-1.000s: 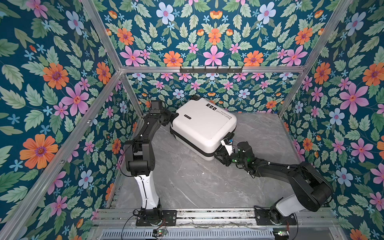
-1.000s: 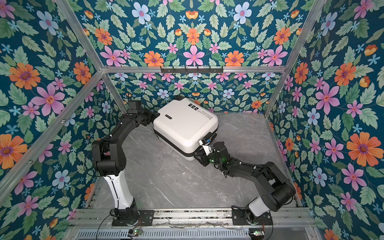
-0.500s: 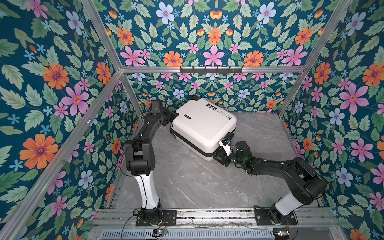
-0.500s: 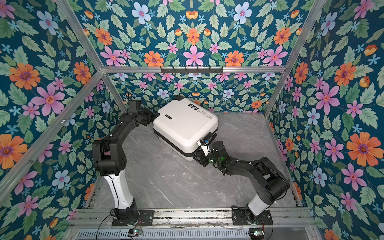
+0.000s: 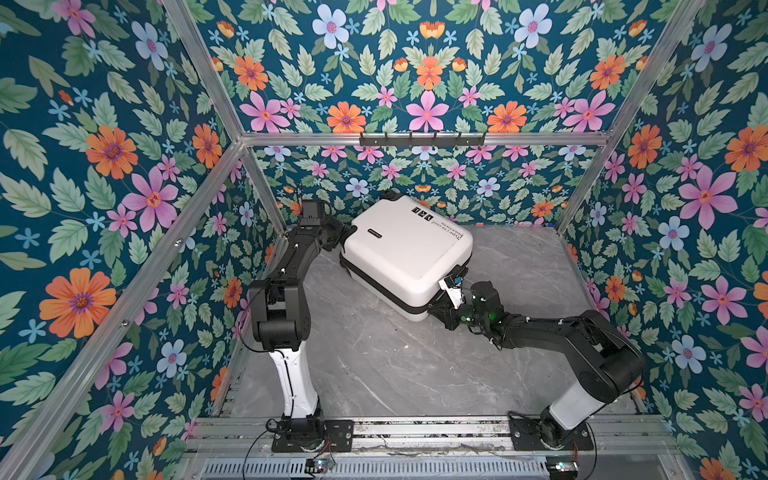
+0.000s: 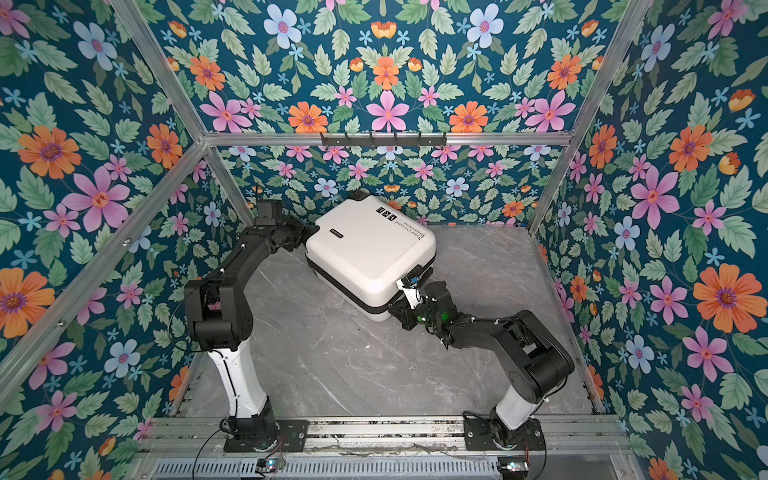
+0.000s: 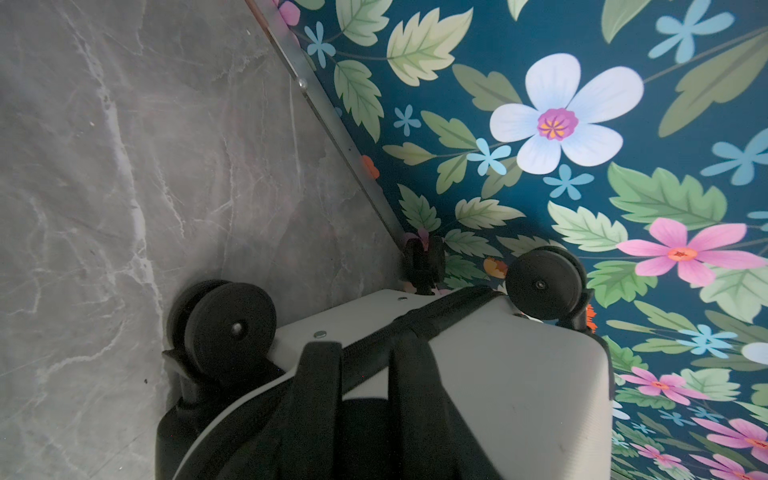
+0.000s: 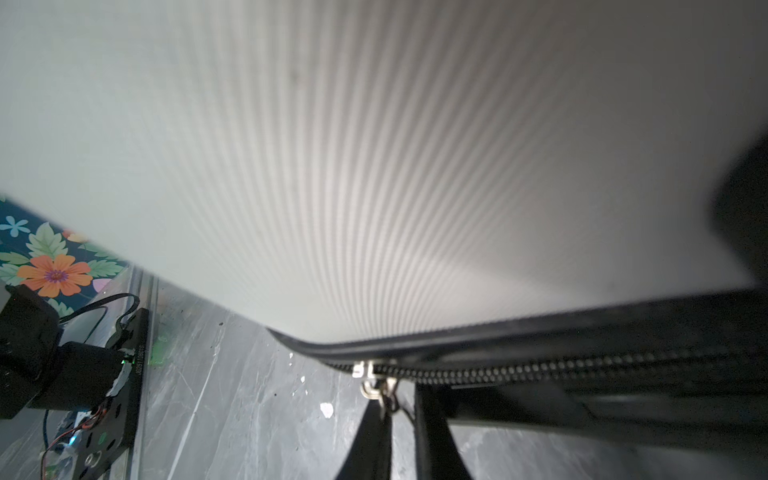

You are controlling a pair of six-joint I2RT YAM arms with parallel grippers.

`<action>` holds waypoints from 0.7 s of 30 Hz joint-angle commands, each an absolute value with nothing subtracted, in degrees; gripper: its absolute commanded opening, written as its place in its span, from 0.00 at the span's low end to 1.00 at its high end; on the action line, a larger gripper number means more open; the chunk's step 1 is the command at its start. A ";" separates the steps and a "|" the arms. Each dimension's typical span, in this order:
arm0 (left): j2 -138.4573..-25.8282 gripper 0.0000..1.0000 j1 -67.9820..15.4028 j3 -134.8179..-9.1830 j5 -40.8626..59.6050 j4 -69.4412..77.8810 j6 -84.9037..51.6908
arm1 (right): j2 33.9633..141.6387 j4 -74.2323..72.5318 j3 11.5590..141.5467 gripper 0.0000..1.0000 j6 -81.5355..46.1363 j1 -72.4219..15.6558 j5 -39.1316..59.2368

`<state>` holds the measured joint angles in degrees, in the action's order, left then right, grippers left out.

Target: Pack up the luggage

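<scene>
The luggage (image 5: pixel 407 253) (image 6: pixel 370 245) is a white hard-shell suitcase lying shut and flat at the back of the table, with black text on top. My left gripper (image 5: pixel 343 241) (image 6: pixel 305 239) (image 7: pixel 365 349) stands open against its wheel end. The fingers (image 7: pixel 318 374) lie across the black zipper band, between two black wheels (image 7: pixel 232 328). My right gripper (image 5: pixel 436 309) (image 6: pixel 397 309) (image 8: pixel 399 399) is at the near right corner. It is shut on the metal zipper pull (image 8: pixel 376 388) that hangs from the zipper (image 8: pixel 540 368) under the white shell (image 8: pixel 374 166).
A grey marble table (image 5: pixel 395 353) lies inside floral walls with aluminium posts. A black hook rail (image 5: pixel 419 139) runs along the back wall. The luggage's wheel end sits close to the back wall (image 7: pixel 540 124). The left arm's base plate (image 8: pixel 124 374) stands at the front.
My right gripper's jaws have closed at the luggage's near corner, and that arm's elbow has drawn in slightly. The left arm and the luggage have not moved.
</scene>
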<state>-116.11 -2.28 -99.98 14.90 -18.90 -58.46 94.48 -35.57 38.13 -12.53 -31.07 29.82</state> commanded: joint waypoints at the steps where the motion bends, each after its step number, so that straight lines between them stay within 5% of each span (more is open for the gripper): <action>1: -117.03 0.00 -2.43 -99.66 12.30 -24.08 -57.81 | 94.49 -39.16 38.94 0.03 -13.63 -31.17 30.05; 8: -117.05 0.00 -2.40 -99.58 12.21 -24.08 -58.03 | 92.87 -40.49 37.31 0.00 -16.07 -31.13 27.55; 21: -117.15 0.00 -2.38 -99.60 11.43 -24.21 -58.45 | 88.33 -31.94 37.55 0.00 -16.88 -31.18 7.60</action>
